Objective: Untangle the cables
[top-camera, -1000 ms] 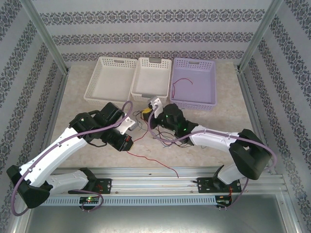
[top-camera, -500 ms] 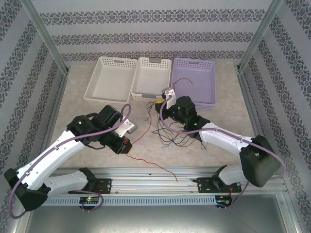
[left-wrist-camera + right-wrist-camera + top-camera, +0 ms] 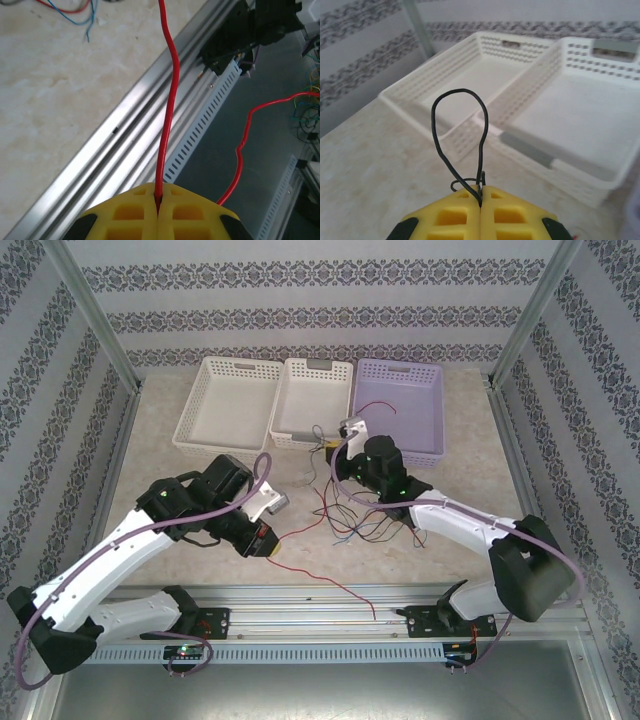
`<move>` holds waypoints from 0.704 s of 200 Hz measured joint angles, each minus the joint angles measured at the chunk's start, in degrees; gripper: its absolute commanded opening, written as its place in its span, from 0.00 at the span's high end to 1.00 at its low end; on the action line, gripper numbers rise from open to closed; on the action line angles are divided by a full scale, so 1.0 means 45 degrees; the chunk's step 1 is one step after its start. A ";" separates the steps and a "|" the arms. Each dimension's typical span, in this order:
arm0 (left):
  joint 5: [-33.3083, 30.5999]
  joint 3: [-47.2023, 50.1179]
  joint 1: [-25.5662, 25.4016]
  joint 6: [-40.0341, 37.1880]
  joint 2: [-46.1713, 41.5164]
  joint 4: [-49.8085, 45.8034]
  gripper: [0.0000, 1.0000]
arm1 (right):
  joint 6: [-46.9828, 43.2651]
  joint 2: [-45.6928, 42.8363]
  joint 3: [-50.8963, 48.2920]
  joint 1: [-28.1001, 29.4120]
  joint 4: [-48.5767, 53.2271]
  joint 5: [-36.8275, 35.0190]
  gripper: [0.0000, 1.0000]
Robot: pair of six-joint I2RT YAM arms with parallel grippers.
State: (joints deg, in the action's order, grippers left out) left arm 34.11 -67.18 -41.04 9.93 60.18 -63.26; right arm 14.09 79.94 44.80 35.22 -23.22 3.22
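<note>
**Left tool** (image 3: 158,198): jaws shut on the red cable (image 3: 170,100). From the fingertip seam the cable runs straight ahead, its long axis in line with the tool. It crosses the aluminium rail (image 3: 125,145) and goes on to the bench (image 3: 55,85). A second run of the same red comes out from under the tool's right side and curves off to the right.

**Left arm** (image 3: 120,540): elbow low and out to the left. The forearm slants in toward bench centre, and the wrist is folded so the tool points to the near right.

**Loose cables** (image 3: 362,526): a spread tangle of thin blue, red and dark strands lying on the bench. It sits between the two tools, just on the near side of the right one.

**Right tool** (image 3: 481,199): jaws shut on the black cable (image 3: 434,112). The cable stands up from the tips as a narrow upright loop, its long axis ahead of the tool.

**Right arm** (image 3: 455,525): elbow out to the right, forearm stretched left and away, tool facing the baskets.

**Beyond the right tool:** one white basket (image 3: 420,70) ahead-left and a second white basket (image 3: 545,175) ahead-right, the two side by side. To the right is the lilac basket (image 3: 395,455), with a short red cable (image 3: 378,408) lying in it.
</note>
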 measured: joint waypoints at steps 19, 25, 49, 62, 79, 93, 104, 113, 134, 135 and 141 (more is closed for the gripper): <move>-0.0933 -0.0447 -0.0034 0.0248 -0.0403 0.0185 1.00 | 0.0228 -0.0690 -0.0981 -0.0272 -0.0102 -0.0797 1.00; -0.1224 -0.0607 -0.0034 0.0321 -0.0481 0.0291 1.00 | 0.0277 -0.0996 -0.1365 -0.0321 -0.0097 -0.1088 1.00; -0.2642 -0.1394 -0.0039 0.0583 -0.0374 0.0879 1.00 | 0.0617 -0.2103 -0.2735 -0.0607 -0.0253 -0.1753 1.00; -0.3347 -0.1904 -0.0034 0.0665 -0.0015 0.1273 1.00 | 0.0874 -0.2735 -0.3483 -0.0908 -0.0384 -0.1885 1.00; -0.4163 -0.2895 -0.0034 0.0699 0.0889 0.1875 1.00 | 0.1200 -0.3755 -0.4386 -0.1316 -0.0379 -0.2025 1.00; -0.4673 -0.3997 -0.0034 0.0685 0.1991 0.2365 1.00 | 0.1447 -0.4809 -0.4954 -0.1579 -0.0223 -0.2161 1.00; -0.4954 -0.5003 -0.0034 0.0622 0.3021 0.2778 1.00 | 0.1603 -0.5780 -0.5255 -0.1758 0.0000 -0.2210 1.00; -0.5085 -0.5901 -0.0034 0.0544 0.3997 0.3075 1.00 | 0.1681 -0.6669 -0.5464 -0.1875 0.0223 -0.2278 1.00; -0.5314 -0.8213 0.0010 0.0389 0.6499 0.3551 1.00 | 0.1865 -0.8879 -0.5819 -0.2069 0.1205 -0.2599 1.00; -0.5309 -0.8306 0.0019 0.0379 0.6581 0.3546 1.00 | 0.1875 -0.8947 -0.5829 -0.2074 0.1243 -0.2608 1.00; -0.5309 -0.9049 0.0068 0.0350 0.7344 0.3604 1.00 | 0.1909 -0.9559 -0.5897 -0.2147 0.1574 -0.2715 1.00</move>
State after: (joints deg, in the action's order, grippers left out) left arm 10.22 -107.90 -40.73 11.51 93.23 -47.05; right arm 22.68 36.93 18.26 25.56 -16.14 -8.99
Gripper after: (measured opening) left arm 0.045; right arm 0.043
